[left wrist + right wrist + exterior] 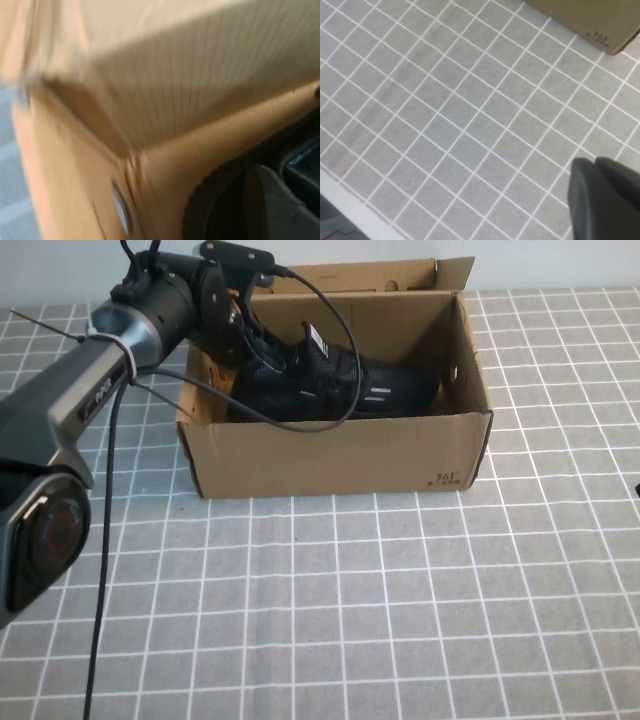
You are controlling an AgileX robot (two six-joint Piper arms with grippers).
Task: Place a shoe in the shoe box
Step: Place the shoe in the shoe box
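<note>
The brown cardboard shoe box [340, 455] stands open at the back middle of the table, its lid flap [360, 277] raised behind. The black sneaker [375, 390] lies inside along the box, its white-striped tab [316, 340] sticking up. My left gripper [238, 338] reaches into the box's left end and is shut on the shoe's left end. The left wrist view shows the box's inner corner [125, 150] and the shoe's ridged sole [205, 210] against one finger [280, 205]. My right gripper [594, 162] is shut and empty above the table, off the box's "361" corner [600, 37].
The grey grid-tiled table [400, 610] stretches in front of and beside the box. A black cable [330, 360] from the left arm loops over the shoe. The table's edge [350, 200] shows in the right wrist view.
</note>
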